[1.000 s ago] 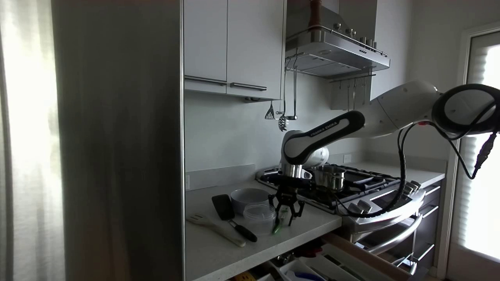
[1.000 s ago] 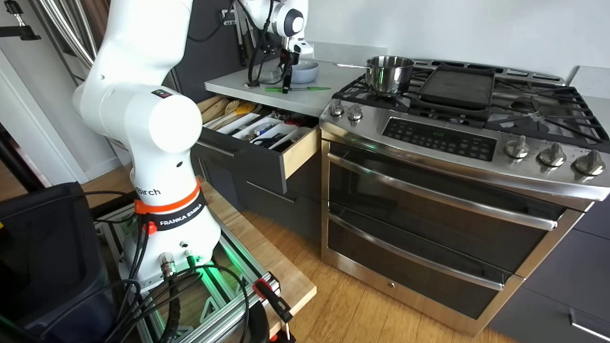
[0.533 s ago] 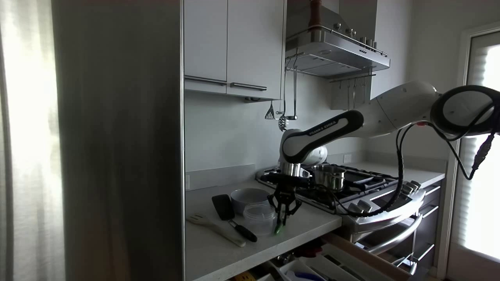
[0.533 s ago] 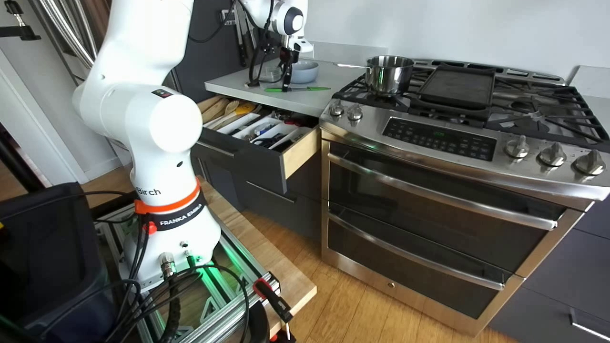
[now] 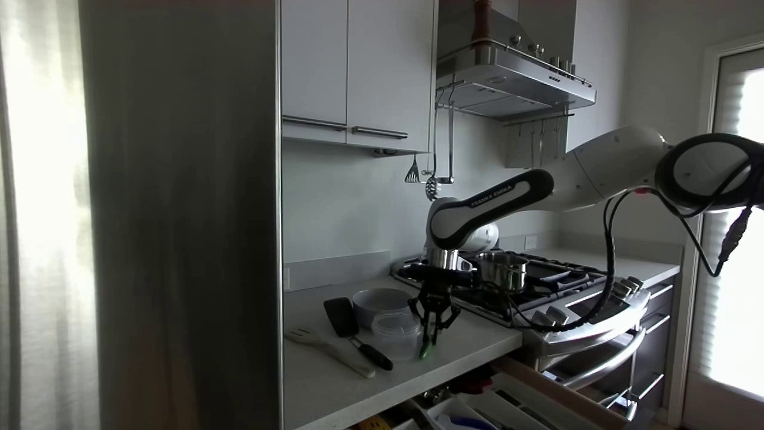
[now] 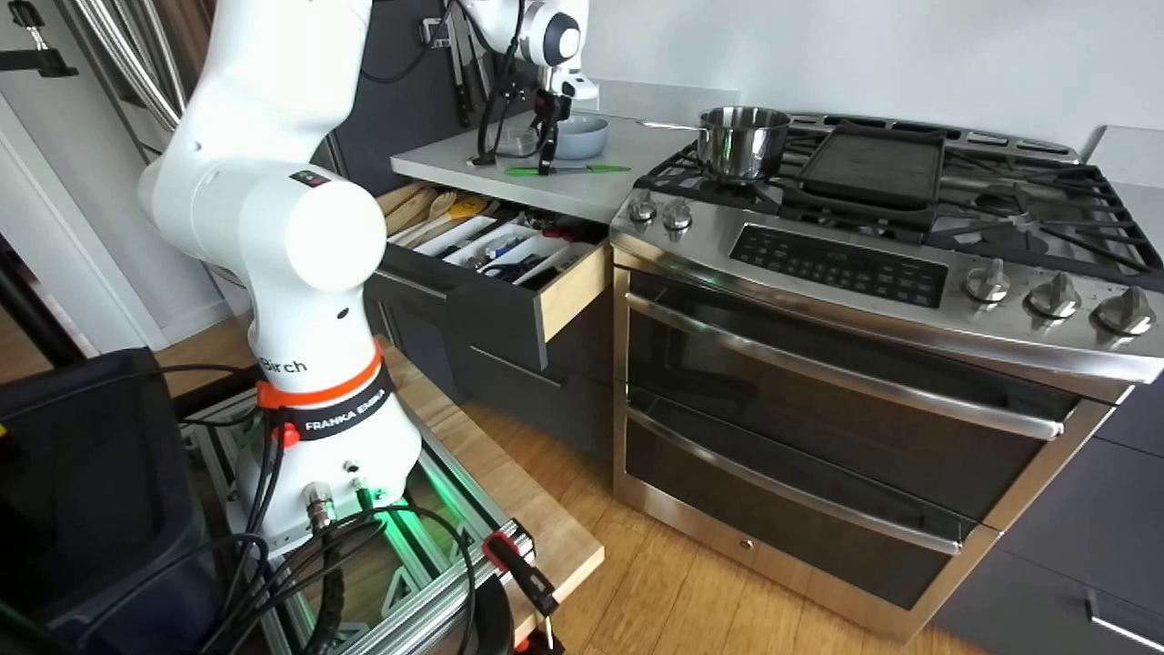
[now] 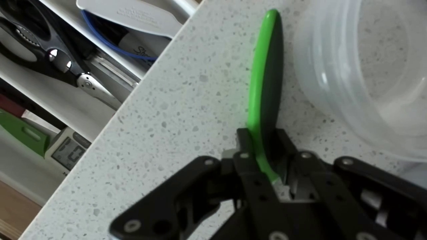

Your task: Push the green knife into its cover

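Note:
The green knife lies on the speckled counter (image 7: pixel 160 130). Its green and black handle (image 7: pixel 263 73) points away from my gripper in the wrist view. My gripper (image 7: pixel 263 133) is shut on the handle near the blade end. In an exterior view the gripper (image 5: pixel 431 339) reaches down to the counter, with the green handle end (image 5: pixel 425 350) poking out. In an exterior view the handle (image 6: pixel 523 171) shows left of the gripper (image 6: pixel 546 166). A green strip (image 6: pixel 607 168) shows on its right; I cannot tell whether it is blade or cover. The cover is not clearly visible.
A clear plastic tub (image 7: pixel 333 83) stands close beside the handle, with a grey-blue bowl (image 6: pixel 582 138) behind. A black spatula (image 5: pixel 343 319) and wooden utensil (image 5: pixel 334 349) lie nearby. An open drawer (image 6: pixel 509 309) of utensils is below the counter edge. The stove (image 6: pixel 873 218) adjoins it.
The gripper was open around the knife one second ago. Its fingers have shut on the handle, and the handle end has shifted slightly. Almost nothing changed in the last half second.

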`<state>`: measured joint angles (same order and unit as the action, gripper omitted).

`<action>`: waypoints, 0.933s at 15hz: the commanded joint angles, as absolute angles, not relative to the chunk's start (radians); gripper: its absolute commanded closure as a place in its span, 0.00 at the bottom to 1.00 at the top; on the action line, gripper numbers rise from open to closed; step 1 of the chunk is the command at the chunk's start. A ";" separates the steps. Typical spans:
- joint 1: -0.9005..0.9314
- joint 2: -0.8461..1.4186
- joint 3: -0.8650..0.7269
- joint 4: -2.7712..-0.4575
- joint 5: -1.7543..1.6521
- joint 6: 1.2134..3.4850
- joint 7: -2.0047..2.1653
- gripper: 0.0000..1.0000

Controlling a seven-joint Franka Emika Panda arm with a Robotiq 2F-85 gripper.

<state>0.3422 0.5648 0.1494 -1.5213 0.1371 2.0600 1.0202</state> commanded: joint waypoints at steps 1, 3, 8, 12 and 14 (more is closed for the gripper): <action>0.344 0.595 0.135 -1.494 0.134 2.054 1.008 0.95; 0.341 0.596 0.132 -1.492 0.134 2.054 1.010 0.95; 0.330 0.599 0.117 -1.485 0.137 2.061 1.013 0.95; 0.313 0.611 0.115 -1.467 0.149 2.062 0.989 0.95; 0.306 0.618 0.117 -1.460 0.152 2.065 0.970 0.95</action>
<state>0.3181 0.5865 0.1151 -1.4837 0.1394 2.0585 1.0099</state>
